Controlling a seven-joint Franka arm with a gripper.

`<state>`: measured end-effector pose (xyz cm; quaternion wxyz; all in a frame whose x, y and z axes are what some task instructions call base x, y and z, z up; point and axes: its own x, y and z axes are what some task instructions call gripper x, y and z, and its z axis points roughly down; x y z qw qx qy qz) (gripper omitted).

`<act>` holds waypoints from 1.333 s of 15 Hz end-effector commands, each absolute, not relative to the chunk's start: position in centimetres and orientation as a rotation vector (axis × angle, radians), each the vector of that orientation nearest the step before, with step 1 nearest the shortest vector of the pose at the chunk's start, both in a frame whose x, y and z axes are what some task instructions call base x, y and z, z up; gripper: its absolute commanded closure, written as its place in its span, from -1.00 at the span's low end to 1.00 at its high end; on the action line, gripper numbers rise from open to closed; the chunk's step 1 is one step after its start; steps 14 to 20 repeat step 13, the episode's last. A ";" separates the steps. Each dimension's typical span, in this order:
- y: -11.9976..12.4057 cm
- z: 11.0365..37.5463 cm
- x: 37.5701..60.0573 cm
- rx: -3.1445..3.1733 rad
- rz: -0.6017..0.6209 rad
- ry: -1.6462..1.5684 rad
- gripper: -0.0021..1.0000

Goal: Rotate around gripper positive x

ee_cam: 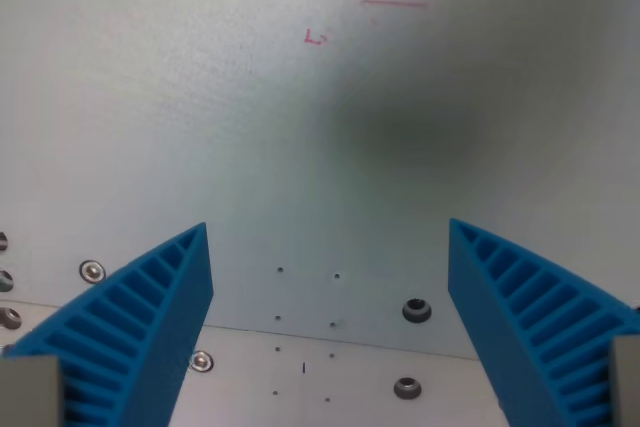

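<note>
My gripper [330, 232] is open, with nothing between its two blue ribbed fingers. One finger [150, 317] rises from the wrist view's lower left, the other [530, 317] from the lower right, a wide gap between them. Below them lies a pale grey-white table surface [250, 127]. A dark soft shadow [410, 132] falls on the surface above the gap. No object to grasp is in view.
Thin red marker lines [395, 3] and a small red mark [316, 37] are drawn on the surface near the top. Metal bolts [416, 309] and screws [92, 270] sit along a seam in the plate [340, 332] near the bottom.
</note>
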<state>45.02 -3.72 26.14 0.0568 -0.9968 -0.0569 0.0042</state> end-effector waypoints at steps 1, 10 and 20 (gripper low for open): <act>-4.3 26.5 45.2 -2.807 0.047 -0.189 -1.00; -4.3 26.5 45.2 -2.702 0.055 -0.182 -1.00; -4.3 26.5 45.2 -2.668 0.058 -0.179 -1.00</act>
